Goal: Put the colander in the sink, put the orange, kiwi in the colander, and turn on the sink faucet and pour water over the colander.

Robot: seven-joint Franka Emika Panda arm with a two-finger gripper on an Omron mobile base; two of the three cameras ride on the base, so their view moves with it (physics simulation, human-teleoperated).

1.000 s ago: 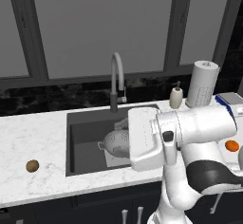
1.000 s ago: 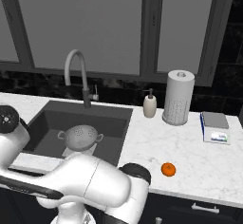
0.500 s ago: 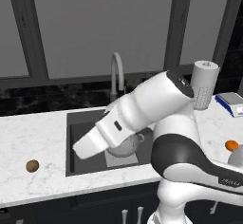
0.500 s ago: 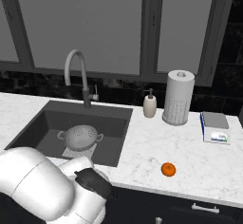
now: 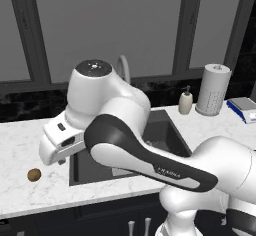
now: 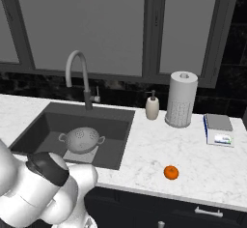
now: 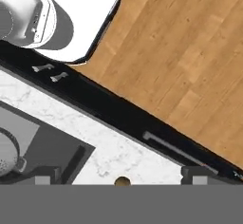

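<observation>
Currently catalogued, all places given from the sink:

Sink (image 6: 34,121): dark grey basin set in the white marble counter (image 6: 159,147), with a lighter grey square on its floor.

Colander (image 6: 82,140): upright on the sink floor, toward the front, resting partly on the lighter square; its two loop handles point out to either side. A curved, pierced edge of it also shows at the lower left of the hand view (image 7: 6,157).

Sink faucet (image 6: 79,77): rises from the counter just behind the sink, its arched spout reaching over the basin.

Orange (image 6: 171,172): on the counter right of the sink, near the front edge, well apart from the basin.

Kiwi (image 5: 34,174): on the counter left of the sink, near the front edge, apart from the basin; in the hand view it sits at the bottom edge (image 7: 123,181).

Gripper (image 7: 116,179): jaws spread fully wide, holding nothing; the two dark tips stand to either side of the kiwi, over the counter left of the sink.

Soap dispenser (image 6: 152,106): just right of the sink's right rear corner.

Paper towel roll (image 6: 181,99): upright, right of the soap dispenser.

Wooden floor (image 7: 190,52): beyond the dark cabinet front below the sink counter.
</observation>
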